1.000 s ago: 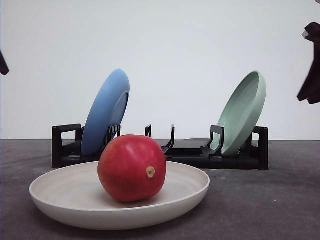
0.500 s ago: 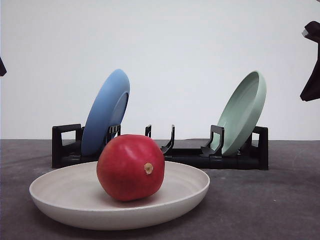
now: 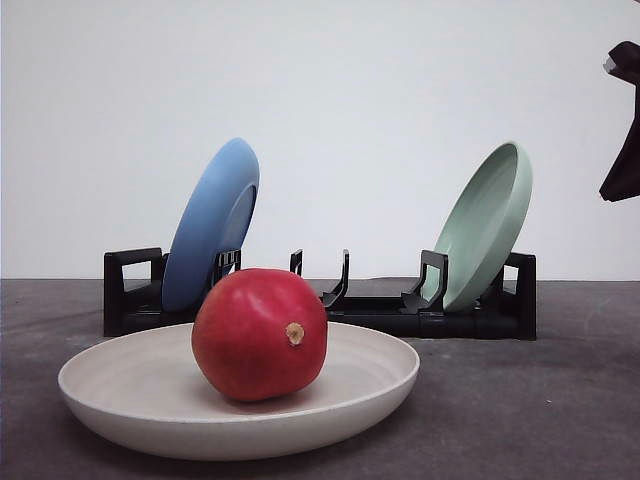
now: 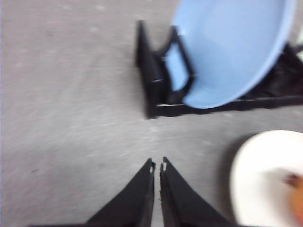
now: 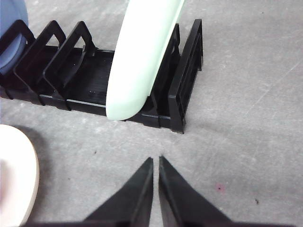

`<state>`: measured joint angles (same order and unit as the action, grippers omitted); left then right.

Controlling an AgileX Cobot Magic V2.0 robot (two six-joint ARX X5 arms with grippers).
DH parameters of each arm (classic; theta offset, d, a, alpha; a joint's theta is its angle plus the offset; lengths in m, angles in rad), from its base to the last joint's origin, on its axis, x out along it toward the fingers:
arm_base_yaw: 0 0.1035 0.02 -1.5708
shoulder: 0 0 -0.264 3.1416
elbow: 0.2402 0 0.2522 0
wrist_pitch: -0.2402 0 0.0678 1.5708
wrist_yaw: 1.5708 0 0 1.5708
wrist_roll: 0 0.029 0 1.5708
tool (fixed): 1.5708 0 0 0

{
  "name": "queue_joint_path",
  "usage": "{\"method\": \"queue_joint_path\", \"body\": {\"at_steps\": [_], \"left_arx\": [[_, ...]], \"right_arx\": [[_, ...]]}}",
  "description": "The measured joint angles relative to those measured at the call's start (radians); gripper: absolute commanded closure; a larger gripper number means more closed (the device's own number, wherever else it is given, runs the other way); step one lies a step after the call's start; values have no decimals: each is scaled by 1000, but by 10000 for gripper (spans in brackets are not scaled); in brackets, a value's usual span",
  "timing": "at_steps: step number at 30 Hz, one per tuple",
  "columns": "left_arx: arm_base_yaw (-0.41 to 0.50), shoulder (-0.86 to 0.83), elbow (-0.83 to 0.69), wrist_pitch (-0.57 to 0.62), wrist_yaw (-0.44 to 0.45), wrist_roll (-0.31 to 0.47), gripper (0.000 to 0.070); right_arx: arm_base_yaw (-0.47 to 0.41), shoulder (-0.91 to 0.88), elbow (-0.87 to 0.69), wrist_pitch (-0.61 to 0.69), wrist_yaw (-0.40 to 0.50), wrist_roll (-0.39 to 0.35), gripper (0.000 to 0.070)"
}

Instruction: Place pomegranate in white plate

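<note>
Resting inside the round, shallow off-white plate (image 3: 238, 395), the glossy red pomegranate (image 3: 260, 334) sits a little right of the plate's middle, its tan stem nub turned toward the camera; the placing looks done. The fruit is roundish, with no clear long axis. Both arms hang apart from it: the left gripper (image 4: 157, 166), nearly closed and empty, is over bare grey tabletop (image 4: 71, 118) beside the plate and looks the nearer. The right gripper (image 5: 155, 161), likewise pinched together and empty, hovers near the pale green plate (image 5: 142, 56) in the black slotted rack (image 5: 184, 75).
</note>
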<state>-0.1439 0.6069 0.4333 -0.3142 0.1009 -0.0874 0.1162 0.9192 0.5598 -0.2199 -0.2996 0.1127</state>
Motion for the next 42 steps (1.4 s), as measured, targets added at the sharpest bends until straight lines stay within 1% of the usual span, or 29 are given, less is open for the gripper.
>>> {"method": "queue_joint_path", "body": {"at_steps": [4, 9, 13, 18, 25, 27, 32, 38, 42], "left_arx": [[66, -160, -140, 71, 0, 24, 700], [134, -349, -286, 87, 0, 53, 700], [171, -476, -353, 86, 0, 62, 700], [207, -589, -392, 87, -1, 68, 700], [216, -603, -409, 132, -2, 68, 700], [200, -603, -409, 132, -5, 68, 700], [128, -603, -409, 132, -3, 79, 700], [123, -603, -409, 132, -5, 86, 700], [124, -603, -410, 131, -29, 87, 700]], "right_arx": [[0, 0, 0, 0, 0, 0, 685], [0, 0, 0, 0, 0, 0, 685], [0, 0, 0, 0, 0, 0, 685], [0, 0, 0, 0, 0, 0, 685], [0, 0, 0, 0, 0, 0, 685], [0, 0, 0, 0, 0, 0, 685], [0, 0, 0, 0, 0, 0, 685], [0, 0, 0, 0, 0, 0, 685], [0, 0, 0, 0, 0, 0, 685]]}}
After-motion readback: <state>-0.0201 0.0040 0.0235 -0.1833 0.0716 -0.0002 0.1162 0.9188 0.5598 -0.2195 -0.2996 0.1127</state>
